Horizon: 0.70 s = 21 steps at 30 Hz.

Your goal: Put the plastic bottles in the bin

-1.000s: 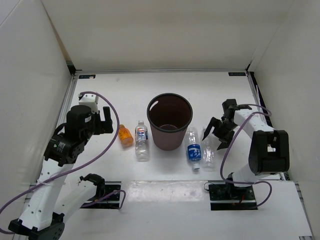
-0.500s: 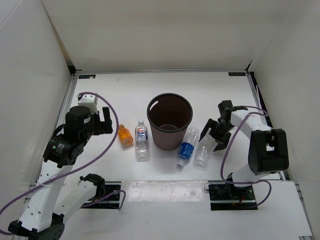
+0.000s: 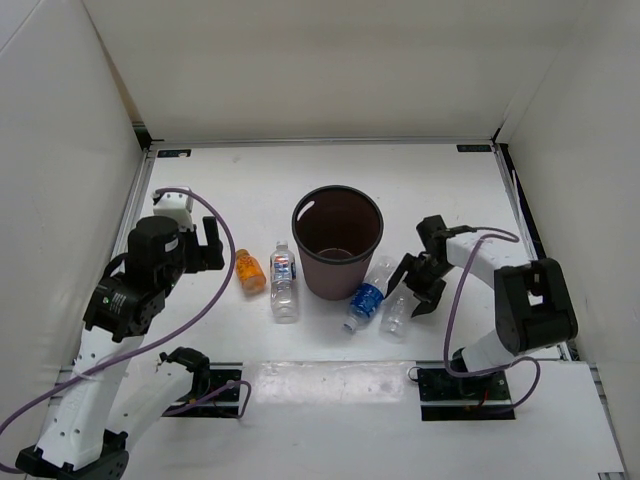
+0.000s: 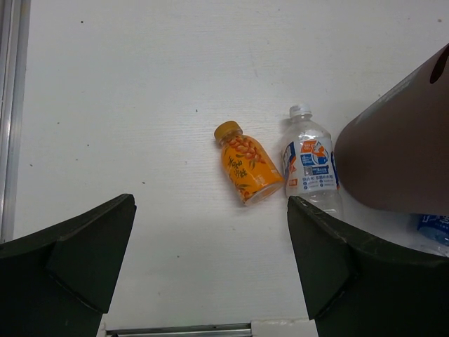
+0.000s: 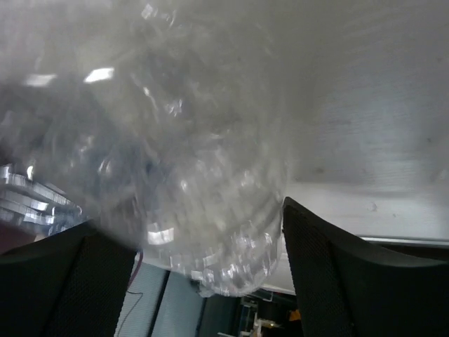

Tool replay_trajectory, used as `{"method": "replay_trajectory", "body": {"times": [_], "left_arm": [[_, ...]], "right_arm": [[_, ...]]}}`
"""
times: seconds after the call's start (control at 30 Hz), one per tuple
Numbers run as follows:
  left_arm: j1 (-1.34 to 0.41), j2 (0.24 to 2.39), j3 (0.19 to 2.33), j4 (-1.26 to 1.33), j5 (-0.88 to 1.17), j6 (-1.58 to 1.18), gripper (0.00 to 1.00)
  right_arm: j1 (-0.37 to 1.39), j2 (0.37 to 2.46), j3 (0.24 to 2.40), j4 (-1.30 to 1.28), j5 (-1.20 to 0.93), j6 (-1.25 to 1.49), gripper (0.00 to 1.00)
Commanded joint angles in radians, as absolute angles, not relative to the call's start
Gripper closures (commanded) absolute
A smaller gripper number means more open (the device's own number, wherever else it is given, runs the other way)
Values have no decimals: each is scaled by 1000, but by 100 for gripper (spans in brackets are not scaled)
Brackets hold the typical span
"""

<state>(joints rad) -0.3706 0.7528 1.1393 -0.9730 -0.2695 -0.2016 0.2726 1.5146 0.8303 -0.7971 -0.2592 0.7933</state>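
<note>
The dark maroon bin [image 3: 338, 240] stands upright mid-table. A short orange bottle [image 3: 250, 272] and a clear bottle with a blue-white label [image 3: 284, 282] lie to its left. Both also show in the left wrist view, the orange bottle [image 4: 245, 165] beside the labelled bottle [image 4: 309, 165]. A blue-labelled bottle [image 3: 365, 296] lies tilted against the bin's right base. An unlabelled clear bottle [image 3: 397, 307] lies beside it. My right gripper [image 3: 410, 288] is open and straddles the unlabelled bottle [image 5: 182, 161], which is blurred. My left gripper [image 3: 205, 246] is open and empty, held above the table left of the orange bottle.
White walls enclose the table on the left, back and right. A metal rail [image 4: 10, 105] runs along the table's left edge. The bin's wall [image 4: 400, 147] fills the right of the left wrist view. Purple cables loop from both arms.
My right gripper has moved left and nearer, pushing the two right-hand bottles toward the bin; both have swung to a slant. The left arm has shifted only slightly.
</note>
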Motion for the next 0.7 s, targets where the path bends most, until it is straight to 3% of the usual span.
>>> {"method": "replay_trajectory", "body": {"times": [0.0, 0.2, 0.33, 0.53, 0.67], "left_arm": [[-376, 738, 1131, -974, -273, -199, 0], [-374, 738, 1132, -974, -272, -199, 0], [-374, 739, 1129, -974, -268, -202, 0], [-374, 742, 1129, -974, -267, -201, 0], [-376, 747, 1131, -974, -256, -199, 0]], "right_arm": [[275, 1574, 784, -703, -290, 857, 21], [258, 1615, 700, -621, -359, 865, 47], [262, 1531, 713, -704, -335, 870, 64], [195, 1157, 845, -971, -180, 887, 80], [108, 870, 1044, -1142, -42, 856, 83]]}}
